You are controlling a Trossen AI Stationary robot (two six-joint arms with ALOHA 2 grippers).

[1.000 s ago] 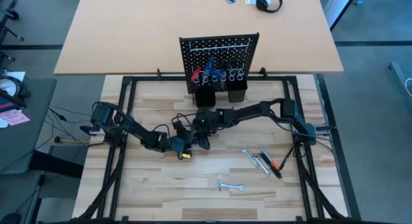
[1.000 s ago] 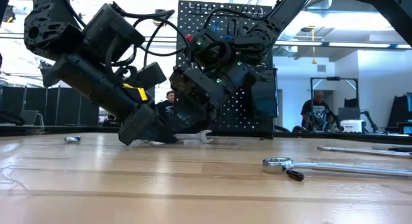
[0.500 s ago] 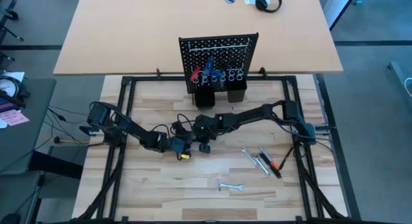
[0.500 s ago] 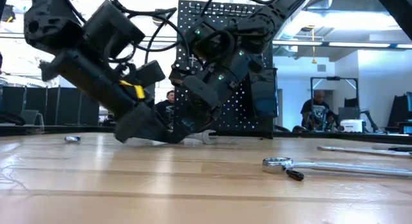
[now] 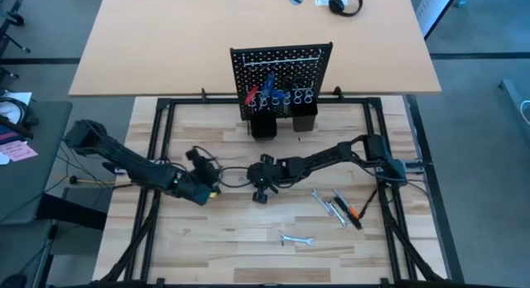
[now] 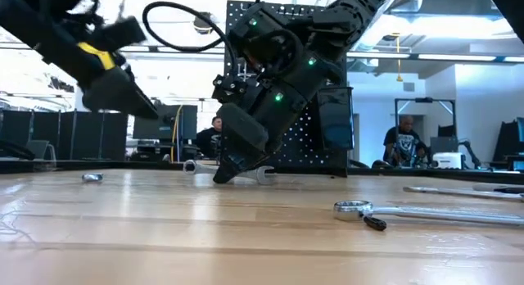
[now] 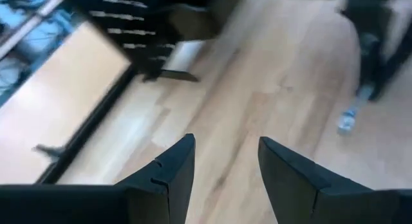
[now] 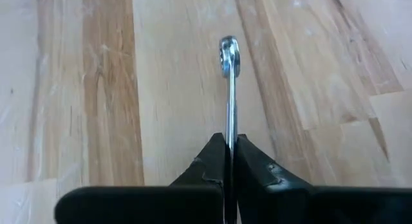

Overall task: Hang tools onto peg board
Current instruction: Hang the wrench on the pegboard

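R pincer [image 8: 230,150] tight on wrench [image 8: 228,89]

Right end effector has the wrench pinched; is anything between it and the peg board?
Nothing visible blocks it. The right end effector grips the wrench at table centre; bare wood lies between it and the peg board. The left end effector sits off to the side, open.

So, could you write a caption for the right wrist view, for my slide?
Right gripper, jaws shut on a silver wrench, its ring end over the wooden table.
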